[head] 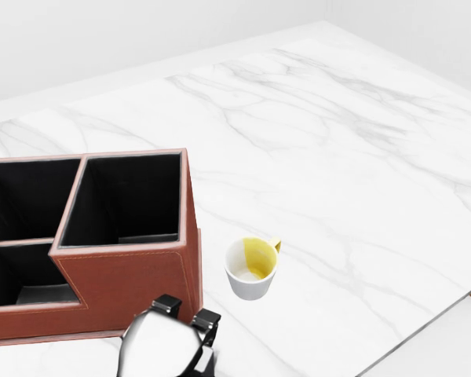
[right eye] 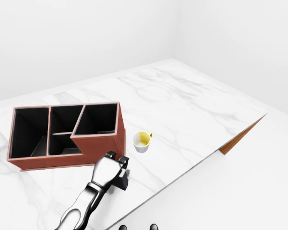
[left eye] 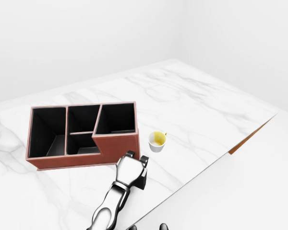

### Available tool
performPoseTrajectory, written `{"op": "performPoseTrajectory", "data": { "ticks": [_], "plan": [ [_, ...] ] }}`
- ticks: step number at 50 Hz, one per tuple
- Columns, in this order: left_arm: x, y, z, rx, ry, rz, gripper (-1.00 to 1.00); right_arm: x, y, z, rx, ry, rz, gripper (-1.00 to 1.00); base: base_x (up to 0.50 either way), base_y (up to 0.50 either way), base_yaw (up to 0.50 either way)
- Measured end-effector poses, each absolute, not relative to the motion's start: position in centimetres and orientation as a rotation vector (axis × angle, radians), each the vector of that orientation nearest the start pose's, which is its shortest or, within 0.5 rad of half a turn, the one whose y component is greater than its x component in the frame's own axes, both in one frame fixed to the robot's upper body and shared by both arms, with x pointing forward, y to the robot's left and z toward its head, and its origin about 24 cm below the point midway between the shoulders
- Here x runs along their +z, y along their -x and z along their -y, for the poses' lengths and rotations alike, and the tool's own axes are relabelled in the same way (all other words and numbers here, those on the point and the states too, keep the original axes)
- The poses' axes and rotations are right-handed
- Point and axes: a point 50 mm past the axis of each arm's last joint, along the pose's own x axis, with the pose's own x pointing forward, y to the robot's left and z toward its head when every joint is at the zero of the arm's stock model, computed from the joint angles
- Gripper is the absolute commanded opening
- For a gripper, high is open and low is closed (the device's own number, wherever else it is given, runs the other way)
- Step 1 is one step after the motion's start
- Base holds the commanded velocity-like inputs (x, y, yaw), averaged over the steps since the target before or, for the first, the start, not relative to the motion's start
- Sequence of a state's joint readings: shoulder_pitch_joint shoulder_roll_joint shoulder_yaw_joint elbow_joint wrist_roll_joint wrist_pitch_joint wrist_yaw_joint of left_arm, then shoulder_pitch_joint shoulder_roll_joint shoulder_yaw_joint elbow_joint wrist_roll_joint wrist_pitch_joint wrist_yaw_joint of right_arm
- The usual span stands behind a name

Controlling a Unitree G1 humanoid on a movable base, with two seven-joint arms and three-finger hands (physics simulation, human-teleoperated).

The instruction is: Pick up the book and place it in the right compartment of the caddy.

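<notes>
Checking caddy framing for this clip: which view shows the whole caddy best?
The left-eye view: the caddy sits whole in frame, all compartments open to view. The right-eye view shows it whole too, nearer the left edge. The head view crops its left side, showing mainly the right compartment.

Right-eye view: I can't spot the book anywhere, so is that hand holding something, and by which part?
Cannot be told: the hand curls over something dark beside the caddy, which it hides.

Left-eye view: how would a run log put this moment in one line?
left hand: curled downward beside caddy | grip: unclear | book: not clearly seen | right compartment: no book | cup: right of caddy, apart
</notes>
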State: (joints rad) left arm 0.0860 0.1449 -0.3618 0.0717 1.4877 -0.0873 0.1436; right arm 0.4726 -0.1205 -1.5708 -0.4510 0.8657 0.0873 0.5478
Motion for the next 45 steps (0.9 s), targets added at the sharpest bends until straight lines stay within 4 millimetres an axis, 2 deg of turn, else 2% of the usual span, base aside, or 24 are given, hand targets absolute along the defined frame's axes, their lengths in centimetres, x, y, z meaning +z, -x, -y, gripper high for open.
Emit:
{"op": "performPoseTrajectory", "data": {
  "ticks": [19, 45],
  "plan": [
    [1.0, -19.2, -9.6, -0.349, -1.591, 0.323, -1.0, 18.6, 3.6, 37.1, -0.747, 0.201, 0.519, 1.0, 0.0, 0.0, 0.0],
    [4.1, -17.4, -7.8, -0.361, -1.51, 0.41, -1.0, 18.3, 3.6, 37.1, -0.754, 0.207, 0.501, 1.0, 0.0, 0.0, 0.0]
  ]
}}
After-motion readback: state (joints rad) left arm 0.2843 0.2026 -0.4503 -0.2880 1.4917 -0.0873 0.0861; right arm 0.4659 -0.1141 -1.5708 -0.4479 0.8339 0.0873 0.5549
